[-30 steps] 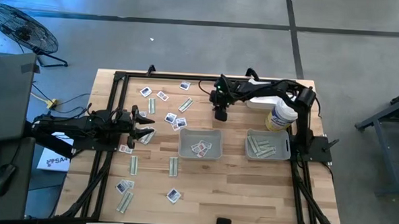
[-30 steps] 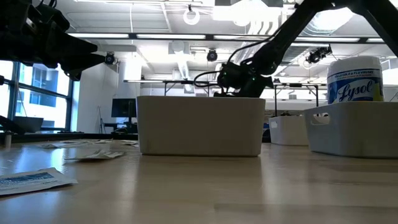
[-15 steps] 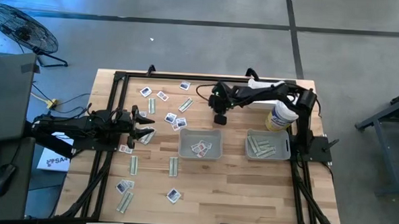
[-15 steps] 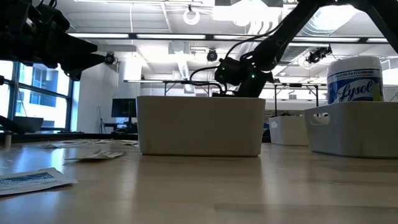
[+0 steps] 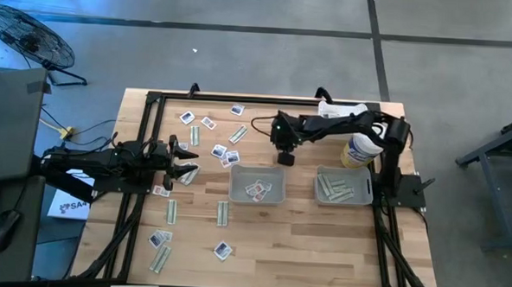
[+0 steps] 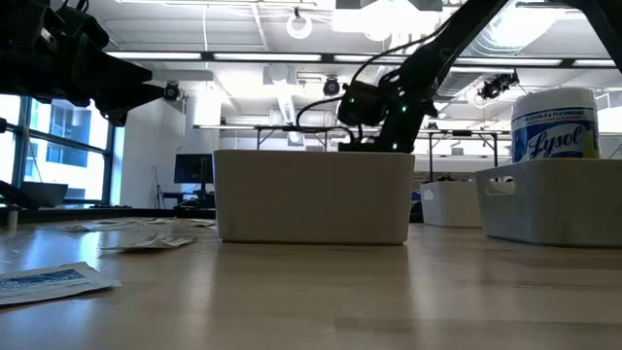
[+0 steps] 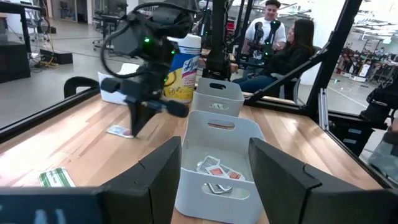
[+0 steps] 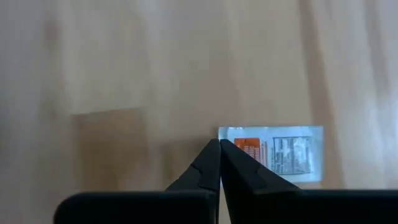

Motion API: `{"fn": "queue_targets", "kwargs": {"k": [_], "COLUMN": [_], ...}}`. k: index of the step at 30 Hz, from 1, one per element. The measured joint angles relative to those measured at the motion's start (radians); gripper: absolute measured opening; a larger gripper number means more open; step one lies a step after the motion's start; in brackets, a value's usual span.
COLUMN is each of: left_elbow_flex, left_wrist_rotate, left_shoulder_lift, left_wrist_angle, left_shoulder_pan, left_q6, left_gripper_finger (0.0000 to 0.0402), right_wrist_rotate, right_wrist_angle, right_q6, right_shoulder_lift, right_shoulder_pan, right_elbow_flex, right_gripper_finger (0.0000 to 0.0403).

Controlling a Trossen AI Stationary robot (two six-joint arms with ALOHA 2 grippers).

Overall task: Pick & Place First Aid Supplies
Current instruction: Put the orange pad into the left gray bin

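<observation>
Right wrist view, nearest first: your right gripper (image 8: 220, 144) has its tips fully together, meeting right on the edge of a white packet (image 8: 280, 152) w/ orange + dark print. Looks like you're going for an edge pinch, prob because a flat packet gives nothing else to grab. Can't tell if it's clear of the table (image 8: 155, 56) yet

High view, front edge going back: loose packets (image 5: 223, 250) and narrow strips (image 5: 222, 213) are not yet sorted on the wood. Next the middle tray (image 5: 233, 184), which has a few square packets in it, and the right tray (image 5: 319, 185) w/ strips, so sorting goes by type. The one you're after is a square, so I'd guess middle tray, just in front of the gripper. Short carry

Left gripper (image 5: 186, 164) hovers over the left side, fingers (image 7: 155, 180) part open, nothing in them. Waiting, near a scatter of packets (image 5: 225, 155)

Farther back is the right gripper's spot, behind the middle tray, then the Lysol bottle (image 5: 358, 150) by the right arm's base. Not a supply, so leave it

Risk: with a thin edge grip, packet could slip on a fast swing
</observation>
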Motion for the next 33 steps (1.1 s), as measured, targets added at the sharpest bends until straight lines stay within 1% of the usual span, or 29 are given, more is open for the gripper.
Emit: {"fn": "queue_targets", "kwargs": {"k": [3,5,10,13,15,18,19,21,24,25,30,33], "left_elbow_flex": [0.000,0.000,0.000,0.000,0.000,0.000,0.000,0.000,0.000,0.000,0.000,0.000], "left_wrist_rotate": [0.000,0.000,0.000,0.000,0.000,0.000,0.000,0.000,0.000,0.000,0.000,0.000], "left_shoulder_lift": [0.000,0.000,0.000,0.000,0.000,0.000,0.000,0.000,0.000,0.000,0.000,0.000], "left_wrist_angle": [0.000,0.000,0.000,0.000,0.000,0.000,0.000,0.000,0.000,0.000,0.000,0.000], "left_shoulder_pan": [0.000,0.000,0.000,0.000,0.000,0.000,0.000,0.000,0.000,0.000,0.000,0.000], "left_q6": [0.000,0.000,0.000,0.000,0.000,0.000,0.000,0.000,0.000,0.000,0.000,0.000], "left_gripper_finger": [0.0186,0.0186,0.0186,0.0186,0.0186,0.0186,0.0186,0.0186,0.0186,0.0186,0.0186,0.0186], "right_wrist_rotate": [-0.025,-0.023,0.024,-0.005,-0.019,-0.028,-0.047,-0.103,-0.199,-0.214,-0.205,-0.178], "right_wrist_angle": [-0.001,-0.014,-0.002,0.000,0.009,0.056,0.067,0.101,0.201,0.227,0.346,0.392], "right_q6": [0.003,0.003,0.017,0.014,0.022,0.050,0.052,0.049,0.016,0.015,0.025,0.017], "right_shoulder_lift": [-0.041,-0.063,-0.077,-0.071,-0.067,-0.068,-0.068,-0.068,-0.068,-0.068,-0.068,-0.059], "right_shoulder_pan": [0.003,0.001,-0.027,-0.058,-0.080,-0.107,-0.114,-0.120,-0.107,-0.099,-0.070,-0.059], "right_elbow_flex": [0.005,0.006,0.006,0.007,0.003,-0.014,-0.021,-0.046,-0.098,-0.114,-0.181,-0.197], "right_gripper_finger": [0.0002,0.0003,0.0007,0.0022,0.0040,0.0073,0.0083,0.0101,0.0119,0.0123,0.0130,0.0129]}}
